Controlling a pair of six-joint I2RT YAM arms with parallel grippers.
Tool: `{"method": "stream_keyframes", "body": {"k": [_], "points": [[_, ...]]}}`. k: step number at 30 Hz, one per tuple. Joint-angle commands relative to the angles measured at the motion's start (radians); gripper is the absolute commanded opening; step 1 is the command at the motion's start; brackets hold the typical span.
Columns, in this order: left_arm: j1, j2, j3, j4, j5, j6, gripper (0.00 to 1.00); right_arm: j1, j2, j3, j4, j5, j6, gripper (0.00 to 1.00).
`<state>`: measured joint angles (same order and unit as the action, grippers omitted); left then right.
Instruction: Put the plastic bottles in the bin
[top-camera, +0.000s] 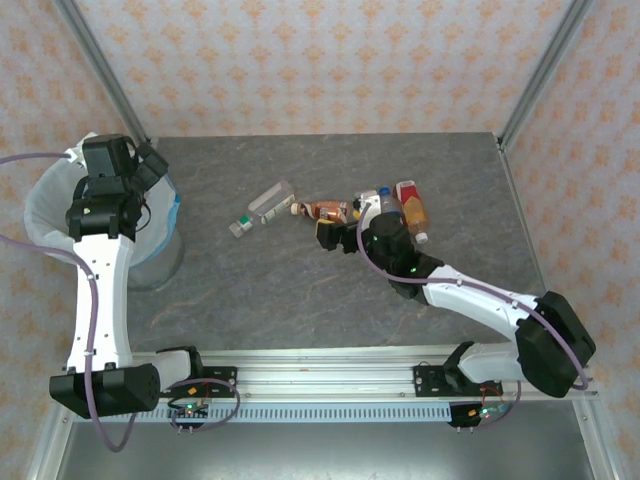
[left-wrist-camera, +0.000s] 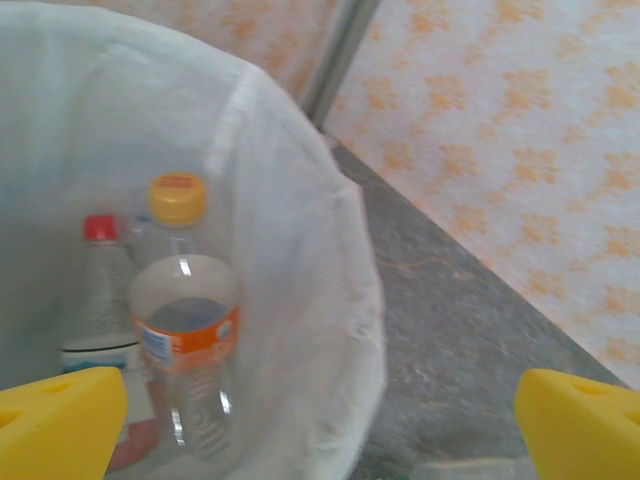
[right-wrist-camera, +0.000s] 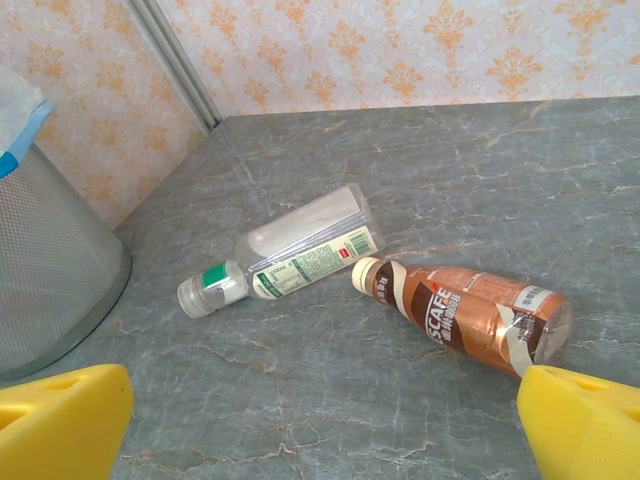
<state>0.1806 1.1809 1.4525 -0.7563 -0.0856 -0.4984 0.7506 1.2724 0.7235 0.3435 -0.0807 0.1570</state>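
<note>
Orange-labelled bottle (left-wrist-camera: 185, 330) blurred inside bin (left-wrist-camera: 318, 262)

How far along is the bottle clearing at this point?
Done: an orange-labelled bottle and a red-capped bottle sit in the bin. In hand: nothing; left gripper open over the bin, right gripper open by the brown bottle. Left: that one, the green-capped bottle and a cluster of bottles behind the right arm.
</note>
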Motion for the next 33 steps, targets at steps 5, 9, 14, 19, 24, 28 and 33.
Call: {"method": "stream_keyframes", "body": {"k": [5,9,14,19,24,28,33], "points": [[-0.119,0.024,0.037,0.075,0.085,0.122,1.00,0.006,-0.045,-0.026,-0.004,0.072,0.010,0.99],[-0.149,0.037,0.038,0.099,0.132,0.128,1.00,0.006,-0.049,-0.029,-0.004,0.098,0.014,0.99],[-0.219,0.077,0.069,0.087,0.137,0.158,1.00,0.005,-0.054,-0.036,0.001,0.149,0.019,0.99],[-0.302,0.142,0.123,0.051,0.108,0.199,1.00,0.005,-0.062,-0.042,0.000,0.180,0.024,0.99],[-0.355,0.226,0.182,0.009,0.110,0.226,1.00,0.005,-0.078,-0.058,-0.002,0.206,0.038,0.99],[-0.384,0.304,0.230,-0.035,0.135,0.255,1.00,0.004,-0.083,-0.071,-0.011,0.231,0.048,0.99],[-0.414,0.423,0.294,-0.085,0.189,0.293,1.00,0.004,-0.130,-0.083,-0.032,0.255,0.056,0.99]]}}
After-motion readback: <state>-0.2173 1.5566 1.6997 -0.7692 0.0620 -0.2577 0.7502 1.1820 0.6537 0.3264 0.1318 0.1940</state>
